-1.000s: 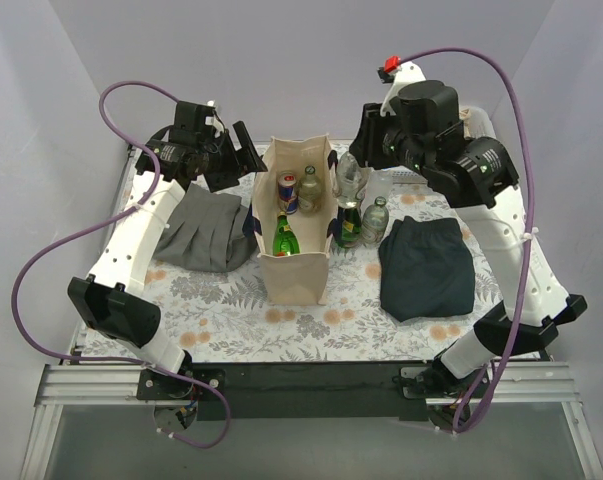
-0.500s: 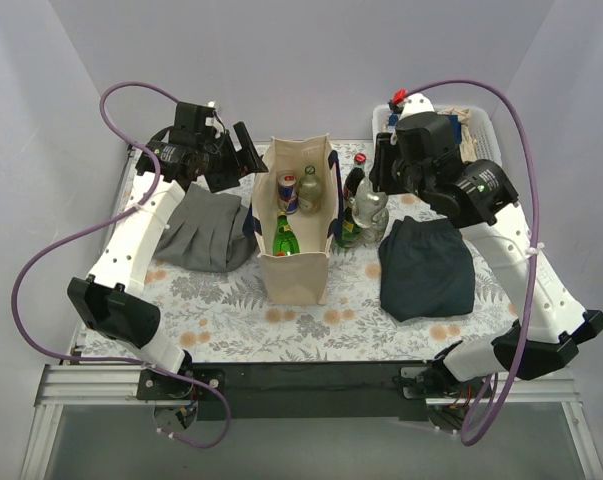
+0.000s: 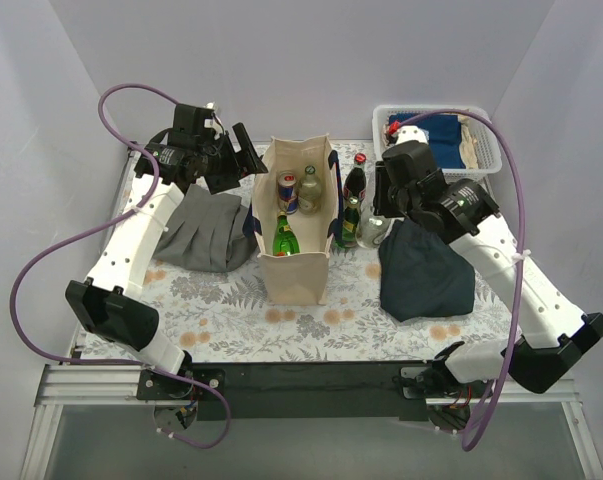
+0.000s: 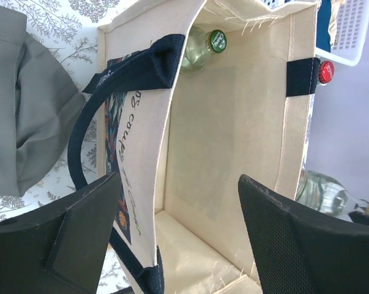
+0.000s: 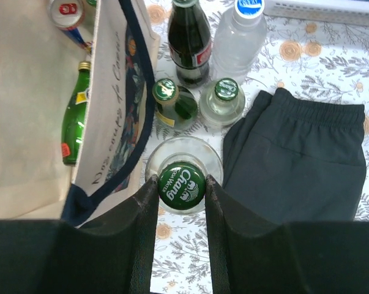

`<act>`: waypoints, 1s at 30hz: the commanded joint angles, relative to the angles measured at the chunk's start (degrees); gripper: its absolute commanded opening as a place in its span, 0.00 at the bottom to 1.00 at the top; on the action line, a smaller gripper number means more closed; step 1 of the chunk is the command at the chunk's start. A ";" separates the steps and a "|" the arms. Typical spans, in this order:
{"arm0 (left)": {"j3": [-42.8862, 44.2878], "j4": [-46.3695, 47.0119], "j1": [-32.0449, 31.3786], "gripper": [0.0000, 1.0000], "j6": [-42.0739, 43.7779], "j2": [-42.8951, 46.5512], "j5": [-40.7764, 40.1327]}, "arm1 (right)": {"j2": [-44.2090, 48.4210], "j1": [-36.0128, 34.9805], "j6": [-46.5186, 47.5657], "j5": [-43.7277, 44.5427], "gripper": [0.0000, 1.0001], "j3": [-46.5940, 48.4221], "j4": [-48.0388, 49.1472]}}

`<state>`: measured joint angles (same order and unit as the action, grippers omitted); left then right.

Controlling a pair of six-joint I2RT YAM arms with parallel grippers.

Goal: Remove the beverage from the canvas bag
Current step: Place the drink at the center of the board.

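**One Bottle Out of the Tote, Three Drinks Inside**

A clear glass bottle (image 5: 181, 185) with a green cap is clamped at the neck between the fingers of the right gripper (image 5: 181, 191). It hangs straight below the wrist, outside the canvas bag (image 3: 296, 255), whose printed wall is just to the gripper's left. Whether its base rests on the floral tablecloth (image 5: 331, 55) cannot be told. The neck is probably gripped because it is the one part narrow enough for the jaws.

Just ahead of the gripper stand a green bottle (image 5: 172, 101) and a small clear bottle (image 5: 224, 101). A dark cola bottle (image 5: 189, 43) and a plastic water bottle (image 5: 236, 40) stand beyond them, so this looks like the spot for unpacked drinks. Dark shorts (image 5: 294, 153) lie to the gripper's right.

Inside the bag are a can (image 5: 68, 12), a tilted green bottle (image 5: 74, 119) and a pale bottle (image 4: 202, 46).

The left gripper (image 4: 178, 184), fingers spread wide and holding nothing, hangs over the bag's left wall with a navy handle (image 4: 92, 122) between them. It seems placed there to steady the tote. A grey garment (image 4: 25, 110) lies to its left.
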<state>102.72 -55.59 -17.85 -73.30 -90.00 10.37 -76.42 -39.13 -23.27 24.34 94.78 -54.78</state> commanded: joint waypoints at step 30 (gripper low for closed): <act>-0.59 -0.48 0.18 0.76 0.35 3.42 -0.97 | 7.78 0.29 -0.73 14.95 0.01 -30.01 38.43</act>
<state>101.93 -55.35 -17.85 -73.30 -89.52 10.07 -69.71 -39.07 -24.77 34.83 63.64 -29.02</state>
